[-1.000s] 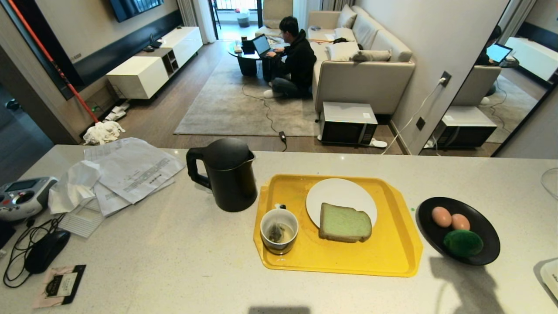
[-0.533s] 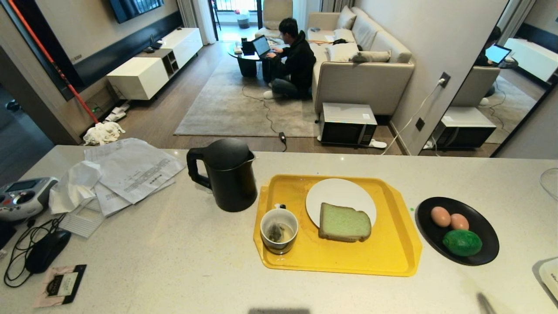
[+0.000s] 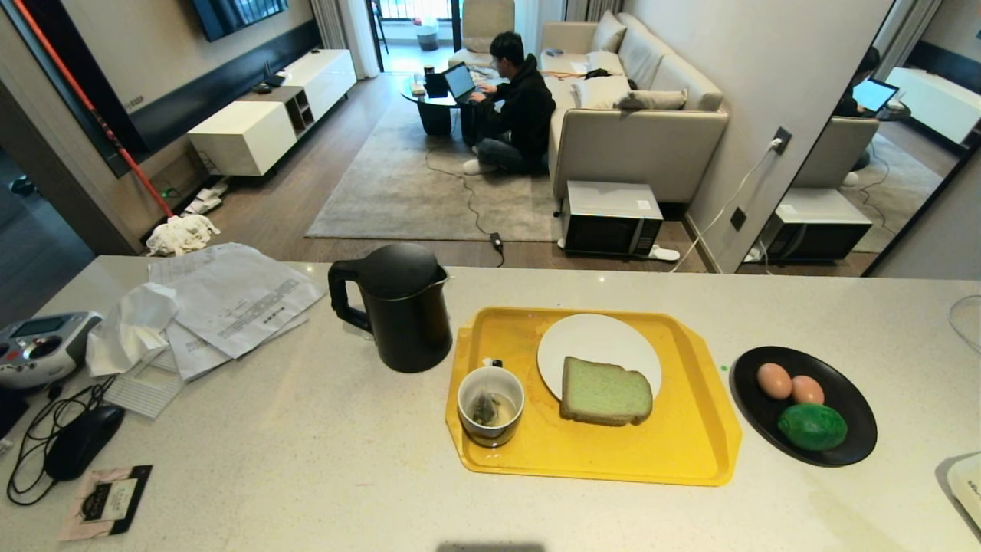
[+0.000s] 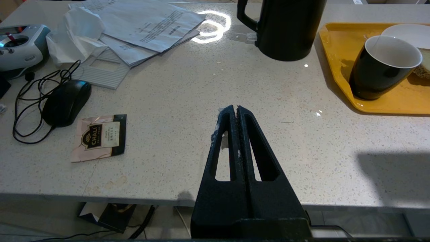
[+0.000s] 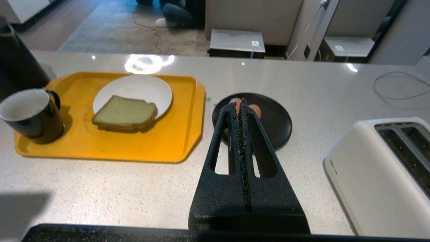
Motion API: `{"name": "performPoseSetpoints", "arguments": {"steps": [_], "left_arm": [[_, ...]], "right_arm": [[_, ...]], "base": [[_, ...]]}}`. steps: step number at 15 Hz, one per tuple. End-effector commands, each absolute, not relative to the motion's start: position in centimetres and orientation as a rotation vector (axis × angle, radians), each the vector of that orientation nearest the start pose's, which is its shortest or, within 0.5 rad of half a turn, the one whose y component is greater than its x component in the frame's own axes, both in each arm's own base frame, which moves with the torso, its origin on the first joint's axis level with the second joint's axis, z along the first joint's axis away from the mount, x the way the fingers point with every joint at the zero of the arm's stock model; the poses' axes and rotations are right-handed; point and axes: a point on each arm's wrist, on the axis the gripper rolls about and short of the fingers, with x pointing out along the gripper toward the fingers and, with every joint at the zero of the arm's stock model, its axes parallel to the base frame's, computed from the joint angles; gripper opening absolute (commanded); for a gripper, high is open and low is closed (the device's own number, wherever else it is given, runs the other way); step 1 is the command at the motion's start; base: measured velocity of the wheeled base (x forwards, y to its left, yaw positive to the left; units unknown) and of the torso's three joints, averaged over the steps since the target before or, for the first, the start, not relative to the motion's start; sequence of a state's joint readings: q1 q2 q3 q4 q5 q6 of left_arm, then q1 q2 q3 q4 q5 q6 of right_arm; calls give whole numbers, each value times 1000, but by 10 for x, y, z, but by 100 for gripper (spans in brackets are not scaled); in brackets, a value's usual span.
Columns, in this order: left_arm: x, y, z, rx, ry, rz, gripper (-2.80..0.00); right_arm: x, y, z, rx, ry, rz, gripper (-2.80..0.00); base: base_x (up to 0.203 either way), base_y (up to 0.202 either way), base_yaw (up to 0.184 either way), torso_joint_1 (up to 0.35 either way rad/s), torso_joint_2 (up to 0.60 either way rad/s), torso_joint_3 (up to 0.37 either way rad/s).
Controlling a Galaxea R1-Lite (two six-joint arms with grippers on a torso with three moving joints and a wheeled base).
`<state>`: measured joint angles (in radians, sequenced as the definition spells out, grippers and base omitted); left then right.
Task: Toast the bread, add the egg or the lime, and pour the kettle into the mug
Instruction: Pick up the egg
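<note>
Far left of the counter (image 3: 322,460): remote unit, loose papers (image 3: 230,299), a mouse, a tea sachet. None of it concerns me.

My left gripper (image 4: 237,109) hangs off the near counter edge with its jaws pressed together, empty.

The kettle (image 3: 398,307) stands on the counter just beside the yellow tray's (image 3: 690,452) left rim, handle pointing left. I judge it the heaviest item, more so if filled; matte and rigid, best taken through the loop handle, kept upright until tipping.

The mug (image 3: 490,405) sits in the tray's near-left corner with a tea bag inside. Glossy wall, likely slippery; I would leave it where it is and pour into it.

The bread (image 3: 605,391) lies partly on the white plate (image 3: 590,345), its near edge overhanging onto the tray. Soft, light, crushable: pinch gently across the crust edges.

The black dish (image 3: 835,452) is right of the tray, apart from it: two eggs visible, one egg (image 3: 774,379) beside the other, the lime (image 3: 812,426) nearest me. Eggs brittle, smooth; the lime firmer with a bumpy skin, so the safer pick.

My right gripper (image 5: 242,102) is closed on nothing, pointing toward the dish. A white toaster (image 5: 376,174) stands at the far right, slots empty.
</note>
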<state>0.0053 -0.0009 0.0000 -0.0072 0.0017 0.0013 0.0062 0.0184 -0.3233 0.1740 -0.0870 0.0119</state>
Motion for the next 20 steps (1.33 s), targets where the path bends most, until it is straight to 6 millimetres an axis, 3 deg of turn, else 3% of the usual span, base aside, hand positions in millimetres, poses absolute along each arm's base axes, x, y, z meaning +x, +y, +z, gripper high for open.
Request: {"name": "performPoseSetpoints", "arguments": {"steps": [1, 6, 9, 20], "left_arm": [[-23, 0, 76, 2, -8, 8, -280], [-23, 0, 76, 2, -9, 8, -280], [-23, 0, 76, 2, -9, 9, -280], [-23, 0, 76, 2, -9, 8, -280]], "right_arm": [[-48, -2, 125, -2, -79, -80, -280], [-28, -2, 86, -43, 6, -72, -280], [-23, 0, 82, -99, -67, -7, -280], [-23, 0, 75, -35, 0, 5, -280]], "base": [[0, 0, 0, 0, 0, 0], [0, 0, 0, 0, 0, 0], [0, 0, 0, 0, 0, 0], [0, 0, 0, 0, 0, 0]]}}
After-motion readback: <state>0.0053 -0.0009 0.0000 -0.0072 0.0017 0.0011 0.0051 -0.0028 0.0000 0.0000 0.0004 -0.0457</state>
